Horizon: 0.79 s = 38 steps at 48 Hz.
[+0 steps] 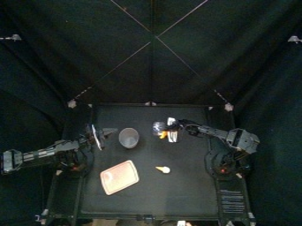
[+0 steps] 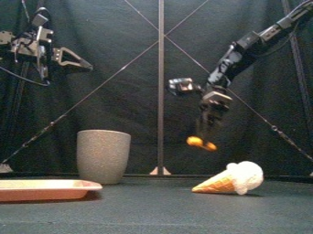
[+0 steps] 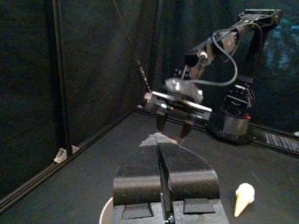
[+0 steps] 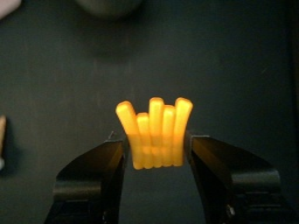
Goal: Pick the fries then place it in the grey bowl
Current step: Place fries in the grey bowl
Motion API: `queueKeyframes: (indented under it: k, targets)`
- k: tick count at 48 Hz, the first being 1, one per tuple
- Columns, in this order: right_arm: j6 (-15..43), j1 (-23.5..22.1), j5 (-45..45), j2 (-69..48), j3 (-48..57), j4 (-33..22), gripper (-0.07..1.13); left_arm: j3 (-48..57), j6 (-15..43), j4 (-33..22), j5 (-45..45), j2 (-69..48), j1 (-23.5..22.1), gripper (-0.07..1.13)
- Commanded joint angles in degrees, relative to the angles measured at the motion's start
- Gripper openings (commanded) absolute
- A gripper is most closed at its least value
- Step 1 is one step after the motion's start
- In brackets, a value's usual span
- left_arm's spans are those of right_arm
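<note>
The yellow-orange fries (image 4: 155, 127) hang in the air with my right gripper (image 4: 155, 150) shut on their lower part. In the front view the fries (image 2: 202, 143) hang well above the table, to the right of the tall grey speckled cup (image 2: 102, 155), under the right gripper (image 2: 206, 128). From above, the fries (image 1: 158, 129) are just right of the cup (image 1: 129, 137), not over it. My left gripper (image 1: 95, 135) rests raised at the left beside the cup, jaws together (image 3: 165, 171) and holding nothing.
A pink tray (image 1: 119, 177) lies at the front left of the table. An ice cream cone toy (image 1: 164, 169) lies on its side right of the tray, also seen in the front view (image 2: 232, 178).
</note>
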Motion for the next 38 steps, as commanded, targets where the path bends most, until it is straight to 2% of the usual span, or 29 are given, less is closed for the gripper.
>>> queueKeyframes:
  k: [1, 12, 22, 32, 38]
  targets:
    - [0.35, 2.02, -5.71, 1.23, -5.01, 3.08, 0.62, -1.14, 0.00, 0.00, -0.62, 0.09, 0.00, -0.01]
    - [2.64, 7.91, -13.62, 7.82, -10.72, 9.32, 0.62, -0.79, 0.00, 0.09, -0.62, 0.09, -0.09, -0.02]
    - [2.90, 12.39, -16.26, 13.54, -16.88, 10.72, 0.62, -0.53, 0.00, 0.09, -0.53, 0.18, -0.09, -0.02]
    - [2.99, 13.45, -17.49, 19.25, -21.45, 10.90, 0.63, -0.44, 0.00, 0.26, -0.62, 0.09, -0.18, -0.02]
    - [2.90, 13.18, -16.70, 20.30, -22.94, 10.90, 0.74, 0.09, 0.09, 0.35, -0.53, 0.00, -0.62, -0.02]
